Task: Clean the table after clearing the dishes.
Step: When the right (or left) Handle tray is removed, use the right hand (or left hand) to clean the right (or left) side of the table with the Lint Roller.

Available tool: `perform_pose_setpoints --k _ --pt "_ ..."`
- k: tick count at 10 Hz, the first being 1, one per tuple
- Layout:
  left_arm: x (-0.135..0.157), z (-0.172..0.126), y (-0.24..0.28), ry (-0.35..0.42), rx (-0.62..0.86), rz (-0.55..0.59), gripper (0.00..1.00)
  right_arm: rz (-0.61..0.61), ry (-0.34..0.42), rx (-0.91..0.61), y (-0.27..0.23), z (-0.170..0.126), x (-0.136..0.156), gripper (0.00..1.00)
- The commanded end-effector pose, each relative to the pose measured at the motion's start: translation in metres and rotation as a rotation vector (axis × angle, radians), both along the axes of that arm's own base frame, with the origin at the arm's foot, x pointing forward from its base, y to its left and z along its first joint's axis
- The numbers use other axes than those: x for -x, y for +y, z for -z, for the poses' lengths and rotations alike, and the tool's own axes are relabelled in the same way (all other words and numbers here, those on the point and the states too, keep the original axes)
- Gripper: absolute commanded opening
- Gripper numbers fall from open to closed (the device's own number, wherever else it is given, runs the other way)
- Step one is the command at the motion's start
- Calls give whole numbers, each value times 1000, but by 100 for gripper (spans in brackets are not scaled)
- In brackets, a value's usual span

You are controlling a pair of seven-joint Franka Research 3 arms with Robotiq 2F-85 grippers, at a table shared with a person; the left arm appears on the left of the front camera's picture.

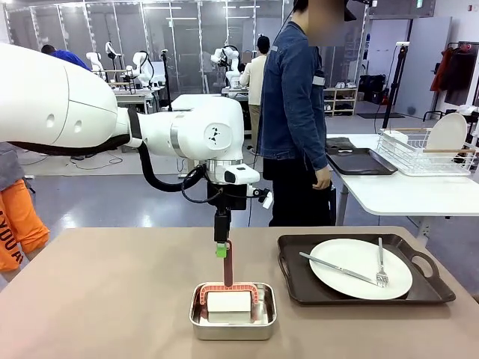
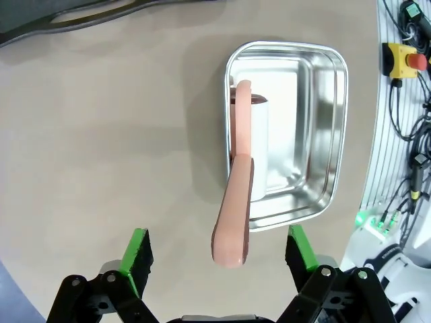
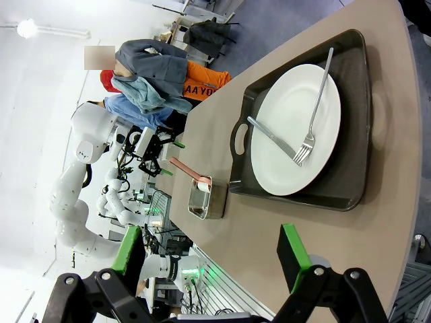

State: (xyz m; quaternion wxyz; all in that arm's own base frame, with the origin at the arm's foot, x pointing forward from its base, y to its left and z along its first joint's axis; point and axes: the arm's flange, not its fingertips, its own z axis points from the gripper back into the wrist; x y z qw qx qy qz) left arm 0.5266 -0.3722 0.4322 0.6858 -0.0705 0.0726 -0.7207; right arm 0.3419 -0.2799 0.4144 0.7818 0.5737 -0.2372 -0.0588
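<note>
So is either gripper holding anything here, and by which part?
Nothing held: left gripper stands open astride the pink handle, not touching; right gripper open, empty.

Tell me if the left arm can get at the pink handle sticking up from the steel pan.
Probably yes: the left end effector hangs open right above the pink handle, its pads either side of the handle's tip, with nothing between them.

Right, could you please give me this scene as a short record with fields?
roller: white roll lying in the steel pan, pink handle angled upward
left gripper: open, pads either side of the handle's end, not closed on it
right gripper: open, above the table near the tray
tray: holds plate, fork and knife
person: standing at far side
</note>
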Motion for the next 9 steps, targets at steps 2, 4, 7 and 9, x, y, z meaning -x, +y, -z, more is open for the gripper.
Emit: perform_pose_setpoints --k 2,4,7,9 --pt "1 -3 1 -1 -3 1 100 -1 -8 1 1 -3 2 100" --pt "-6 -31 27 64 83 -49 100 -1 -8 1 1 -3 2 100" --pt "-5 -63 178 332 545 -306 100 -1 -8 1 1 -3 2 100" --pt "33 -51 301 370 848 -526 100 -1 -8 1 1 -3 2 100"
